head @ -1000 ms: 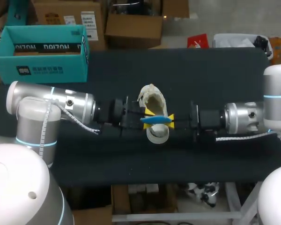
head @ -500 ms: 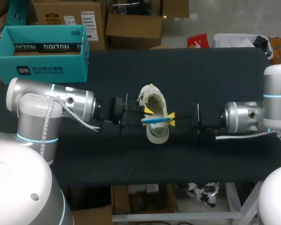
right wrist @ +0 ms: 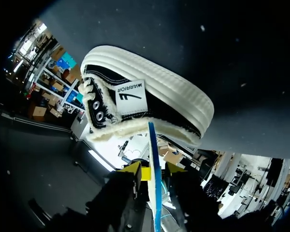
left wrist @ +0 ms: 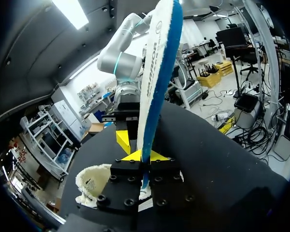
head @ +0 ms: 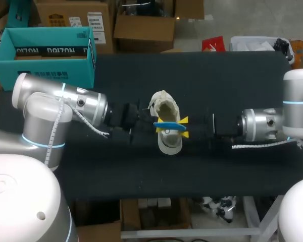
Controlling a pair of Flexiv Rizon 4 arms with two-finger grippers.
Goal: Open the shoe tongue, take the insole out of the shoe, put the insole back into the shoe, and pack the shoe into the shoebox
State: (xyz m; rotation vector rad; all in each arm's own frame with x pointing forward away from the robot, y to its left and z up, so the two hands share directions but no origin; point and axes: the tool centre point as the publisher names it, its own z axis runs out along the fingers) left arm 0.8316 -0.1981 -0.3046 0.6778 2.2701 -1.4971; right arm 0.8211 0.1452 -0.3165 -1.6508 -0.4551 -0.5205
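A cream and black shoe (head: 167, 143) lies at the middle of the table, opening upward. Just above its opening hangs the blue and white insole (head: 169, 125), on edge. My left gripper (head: 156, 124) is shut on the insole's left end; in the left wrist view the insole (left wrist: 157, 72) rises straight out from between that gripper's (left wrist: 144, 157) fingers. My right gripper (head: 184, 127) is at the other end, open. In the right wrist view the insole's edge (right wrist: 153, 154) stands between the right gripper's (right wrist: 155, 170) spread tips, with the shoe (right wrist: 150, 104) just beyond.
The open teal shoebox (head: 45, 55) stands at the table's far left corner. The black tabletop (head: 227, 80) stretches bare to the right and behind the shoe.
My left gripper has closed on the insole while my right gripper has opened off it. The left arm has shifted a little, and the insole sits at about the same height over the shoe.
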